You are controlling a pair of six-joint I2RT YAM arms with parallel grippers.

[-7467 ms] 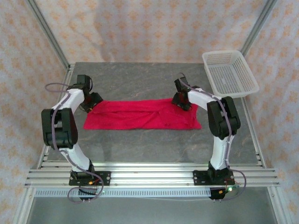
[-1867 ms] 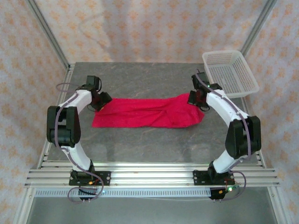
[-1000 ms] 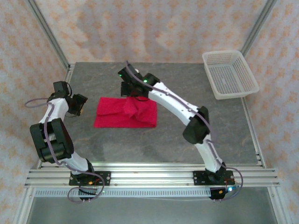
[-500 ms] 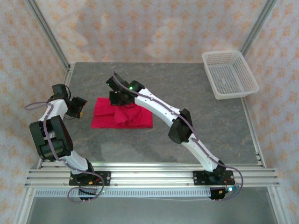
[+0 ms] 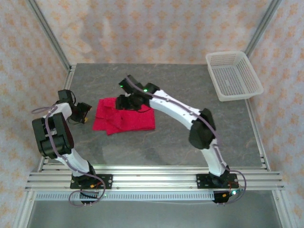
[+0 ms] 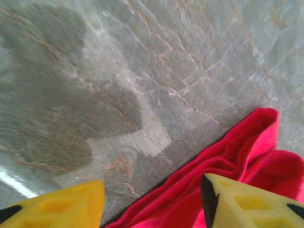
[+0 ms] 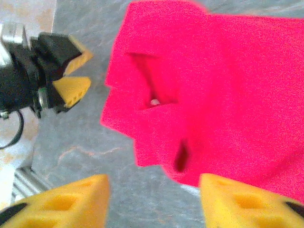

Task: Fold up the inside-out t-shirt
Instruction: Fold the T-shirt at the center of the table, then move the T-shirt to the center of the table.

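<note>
Spreading wide with nothing between them, the jaws of the right gripper [image 7: 152, 190] hover over the bright crimson-red soft fabric t-shirt [image 5: 130, 118]. The shirt lies folded into a rumpled, uneven rectangle on the grey marbled surface [image 5: 190, 80]. The jaws of the left gripper [image 6: 151, 197] stand spread and empty just beside its left edge.

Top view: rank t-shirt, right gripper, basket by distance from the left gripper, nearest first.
From the left gripper, at the left side:
1. t-shirt: just to its right, with its left edge close by.
2. right gripper: over the t-shirt's far part, towards the middle.
3. basket: far right corner, clearly the farthest.
</note>
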